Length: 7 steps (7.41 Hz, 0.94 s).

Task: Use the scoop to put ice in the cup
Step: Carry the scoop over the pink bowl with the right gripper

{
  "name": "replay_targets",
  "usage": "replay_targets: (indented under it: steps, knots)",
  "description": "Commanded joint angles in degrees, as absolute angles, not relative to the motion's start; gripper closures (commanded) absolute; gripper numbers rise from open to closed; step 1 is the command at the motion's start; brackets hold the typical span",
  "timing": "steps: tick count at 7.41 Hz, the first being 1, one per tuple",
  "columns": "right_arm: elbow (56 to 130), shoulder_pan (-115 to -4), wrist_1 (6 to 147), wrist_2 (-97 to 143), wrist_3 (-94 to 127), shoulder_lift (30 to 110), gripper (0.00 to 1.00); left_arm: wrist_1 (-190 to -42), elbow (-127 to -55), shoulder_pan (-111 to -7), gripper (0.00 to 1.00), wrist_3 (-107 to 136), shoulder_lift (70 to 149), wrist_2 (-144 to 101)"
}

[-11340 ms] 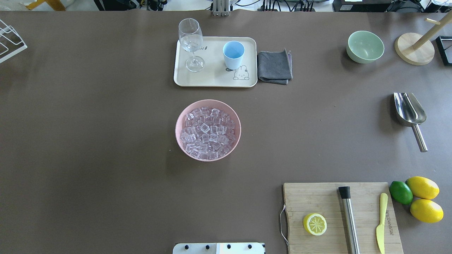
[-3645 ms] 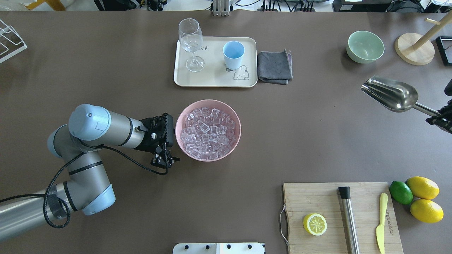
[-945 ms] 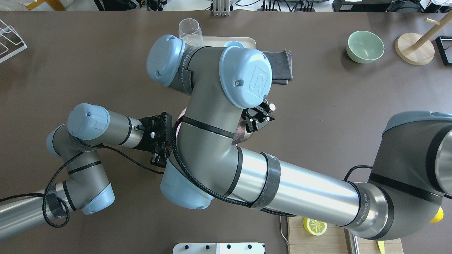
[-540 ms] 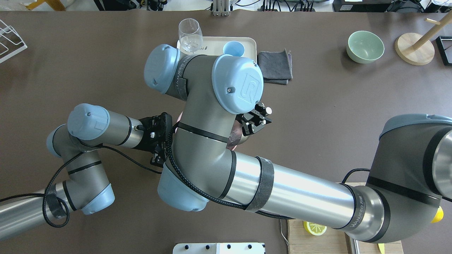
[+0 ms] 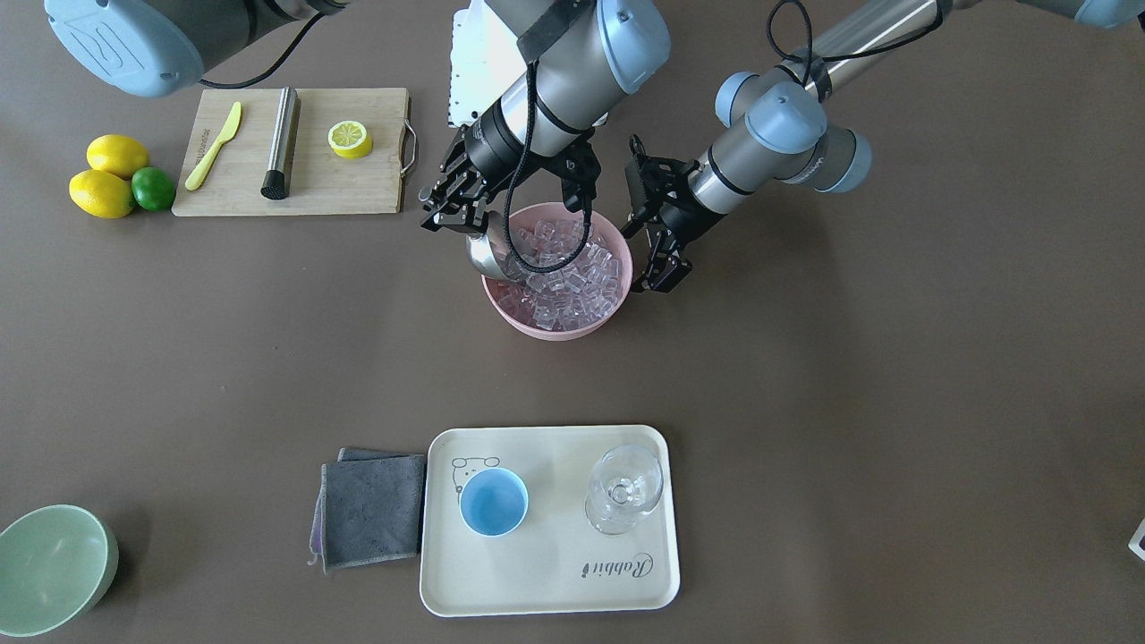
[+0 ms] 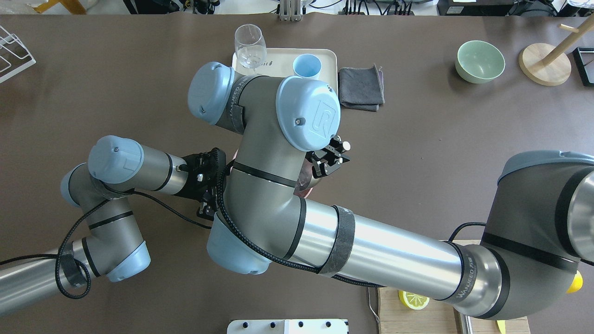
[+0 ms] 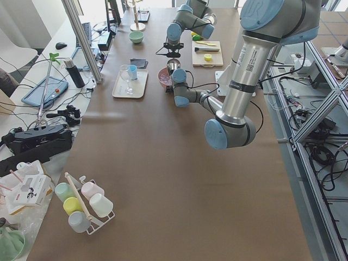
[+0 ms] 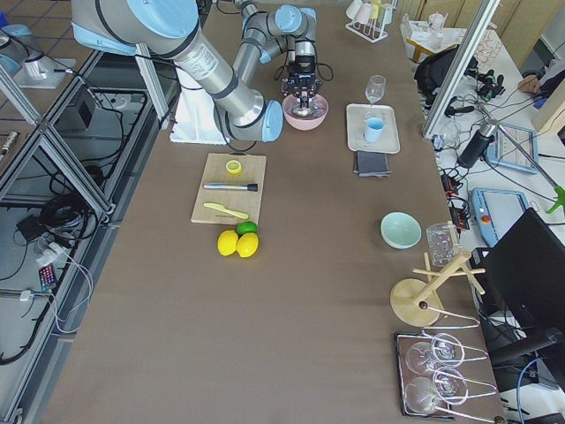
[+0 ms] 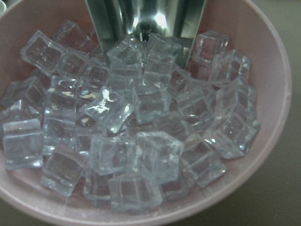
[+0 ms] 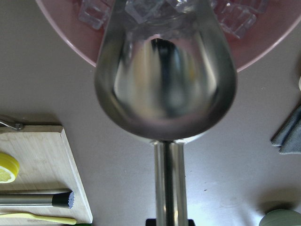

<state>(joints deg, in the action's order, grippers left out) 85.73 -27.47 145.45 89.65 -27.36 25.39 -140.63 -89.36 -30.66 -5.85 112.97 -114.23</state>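
The pink bowl [image 5: 555, 327] holds the ice [image 5: 564, 265], many clear cubes, which also fills the left wrist view [image 9: 141, 141]. My right gripper [image 5: 454, 207] is shut on the handle of the silver scoop [image 5: 484, 256]. The scoop is tilted down, with its trough mouth pushed into the ice at the bowl's edge [image 10: 164, 80]. My left gripper [image 5: 659, 275] hangs just outside the bowl's opposite side, open and empty. The light-blue cup [image 5: 493, 502] stands upright and empty on the cream tray [image 5: 546, 581]. In the overhead view my right arm hides the bowl.
A clear stemmed glass [image 5: 624, 490] stands next to the cup on the tray. A grey cloth [image 5: 371, 510] lies beside the tray. A cutting board [image 5: 295, 192] with a steel cylinder, knife and half lemon lies behind the bowl. A green bowl [image 5: 49, 568] sits far off.
My right arm brought the scoop from the table's right side to the bowl and, over the last second, moved a little left. My left arm stays beside the bowl.
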Motion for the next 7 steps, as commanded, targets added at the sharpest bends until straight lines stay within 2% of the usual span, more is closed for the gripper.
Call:
replay_targets:
  steps: [1, 4, 6, 7]
  knots:
    - [86.04, -27.33, 141.26, 89.91, -26.03, 26.01, 1.0, -140.54, -89.3, -30.67, 0.01, -5.8, 113.03, -114.35]
    - [86.65, -26.55, 133.61, 89.91, -24.26, 28.21, 1.0, -140.54, -89.3, -30.67, 0.01, -5.71, 113.03, -114.35]
    - [92.87, -26.46, 131.93, 90.35, -24.26, 32.58, 1.0, -140.54, -89.3, -30.67, 0.01, -5.8, 113.03, -114.43]
    - [98.38, -26.46, 129.05, 90.09, -24.26, 37.65, 1.0, -140.54, -89.3, -30.67, 0.01, -5.8, 113.03, -114.35]
